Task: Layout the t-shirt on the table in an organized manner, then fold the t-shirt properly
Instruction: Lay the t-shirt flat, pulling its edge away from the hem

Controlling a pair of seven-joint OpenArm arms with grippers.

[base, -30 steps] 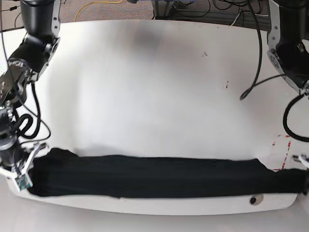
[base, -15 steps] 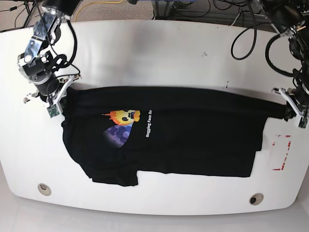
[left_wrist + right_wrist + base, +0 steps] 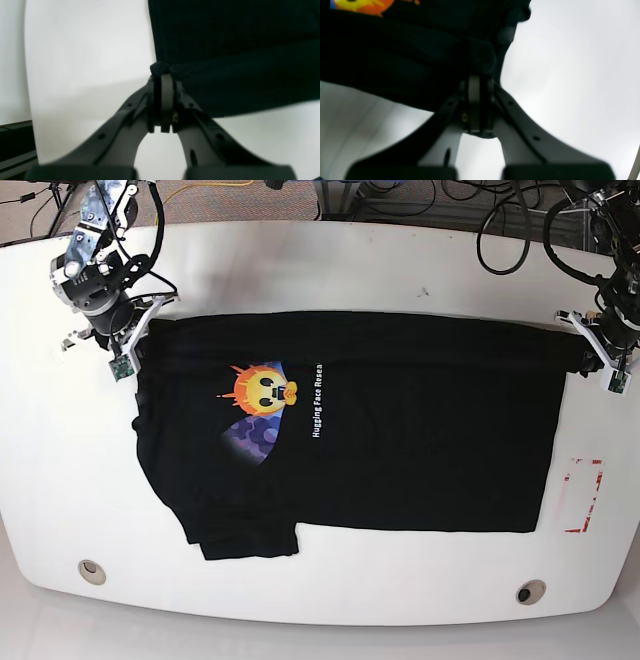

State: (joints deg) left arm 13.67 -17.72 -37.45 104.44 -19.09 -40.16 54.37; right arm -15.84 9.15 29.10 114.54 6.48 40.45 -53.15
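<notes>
- My left tool [image 3: 588, 352] is clamped tight on a bunched corner of the black t-shirt [image 3: 400, 420]; in the left wrist view a small knot of dark cloth sits right at the tips of its pressed-together fingers [image 3: 167, 82].
- My right tool [image 3: 130, 345] is likewise pinched fully closed on the opposite corner of the shirt, with folds of black fabric gathered just ahead of its fingertips in the right wrist view.
- The t-shirt stretches between my two tools, spread out flat and face up on the white tabletop [image 3: 330, 270], its far edge pulled into a nearly straight line from one tool to the other.
- An orange and yellow emoji face [image 3: 262, 389] with a purple patch [image 3: 252, 438] below it lies on the cloth nearer my right tool, and a line of small white lettering [image 3: 318, 402] runs just beside it.
- A sleeve [image 3: 245, 540] juts out at the near edge, below my right tool.
- A red-outlined rectangle mark [image 3: 583, 495] sits on the bare tabletop below my left tool, just beside the shirt's edge.
- Two round grommet holes [image 3: 92, 571] sit near the front rim, apart from the cloth.
</notes>
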